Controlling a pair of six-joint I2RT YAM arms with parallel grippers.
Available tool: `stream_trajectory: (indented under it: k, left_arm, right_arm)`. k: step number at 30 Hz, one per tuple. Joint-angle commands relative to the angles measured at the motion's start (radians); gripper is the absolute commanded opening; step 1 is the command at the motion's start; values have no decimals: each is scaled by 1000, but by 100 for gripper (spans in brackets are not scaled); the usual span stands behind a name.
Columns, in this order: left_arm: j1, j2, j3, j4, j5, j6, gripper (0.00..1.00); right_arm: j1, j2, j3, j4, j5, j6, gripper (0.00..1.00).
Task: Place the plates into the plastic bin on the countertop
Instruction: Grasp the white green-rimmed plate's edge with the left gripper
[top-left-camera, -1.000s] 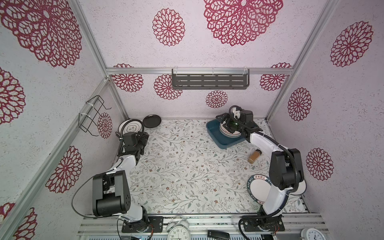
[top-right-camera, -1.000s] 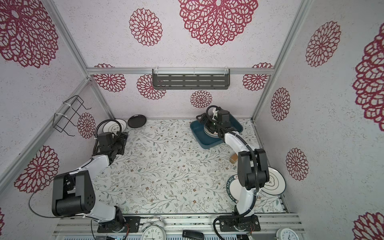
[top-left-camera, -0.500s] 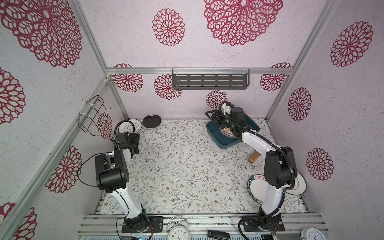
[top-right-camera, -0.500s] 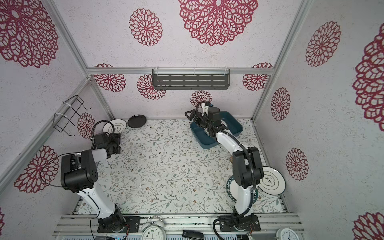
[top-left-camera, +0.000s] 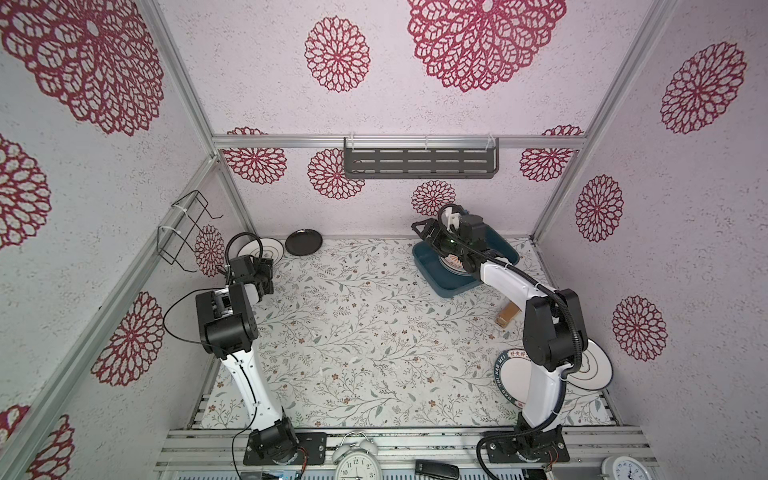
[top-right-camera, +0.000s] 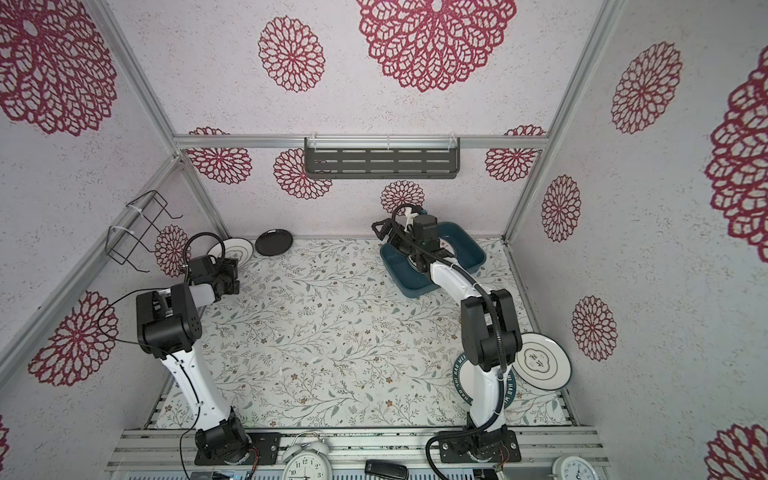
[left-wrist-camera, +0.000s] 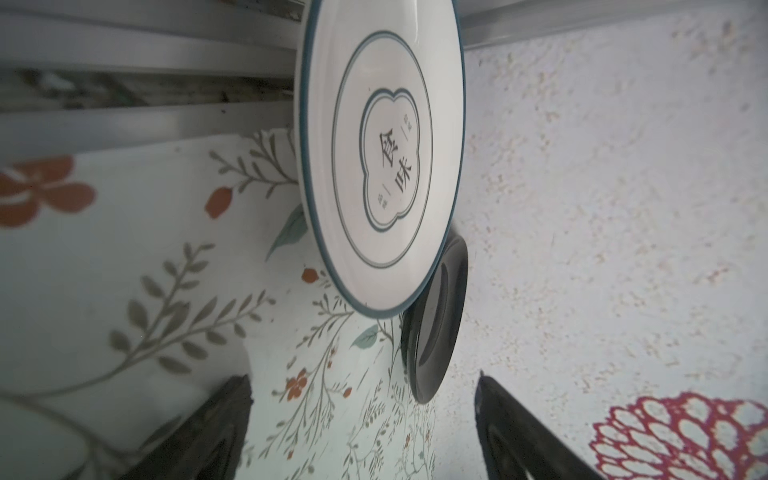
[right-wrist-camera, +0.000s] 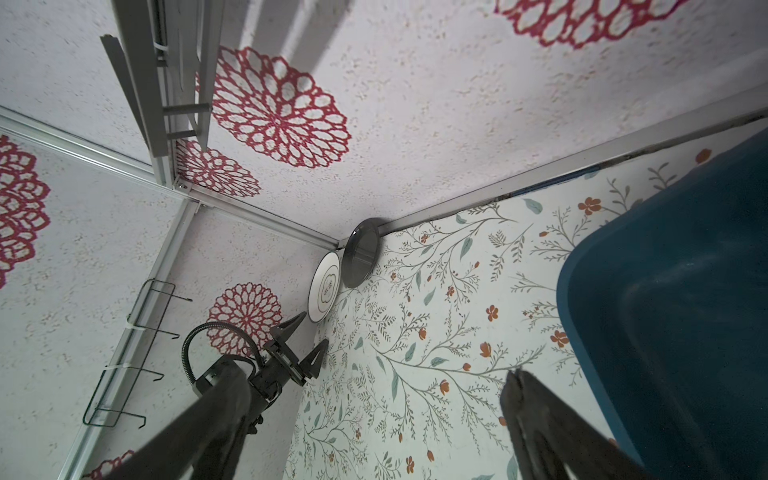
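**Plates (five in view).** Two stand in the far left corner of the countertop: a cloud-outline plate and, just beside it at the foot of the back wall, a small black plate. An orange-sunburst plate lies inside the teal plastic bin, mostly hidden by the right arm. Two more lie on the near right of the countertop, by the right arm's base: a teal-lettered plate and a second cloud-outline plate, their rims close together.

**Bin (one).** It sits on the far right of the countertop, turned at an angle to the back wall.

**Other items.** One slotted grey shelf on the back wall; one black wire rack on the left wall; one alarm clock and one round white clock on the front rail; one brown block on the countertop.

**Left arm.** The elbow is raised and the forearm reaches toward the far left corner. The left gripper points at the two corner plates, short of them, its jaws parted with nothing between them.

**Right arm.** The forearm stretches over the bin. The right gripper hangs above the bin's far left corner, facing left, jaws spread wide and empty.
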Motion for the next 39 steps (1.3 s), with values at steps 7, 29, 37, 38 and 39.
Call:
stream_trajectory:
  k: [7, 29, 37, 38, 39]
  left_arm:
    - [8, 164, 172, -198, -55, -73, 71]
    - [12, 252, 218, -172, -81, -162, 5]
    - [11, 169, 123, -70, -90, -195, 0]
    - [12, 150, 102, -58, -95, -202, 0]
    - [12, 136, 76, -32, -93, -213, 0]
  right_arm:
    - [12, 43, 96, -24, 87, 28, 99]
    - [22, 70, 122, -71, 185, 42, 97]
    - [27, 15, 54, -43, 197, 26, 97]
    - [27, 5, 40, -33, 197, 24, 97]
    - [27, -7, 25, -25, 197, 22, 97]
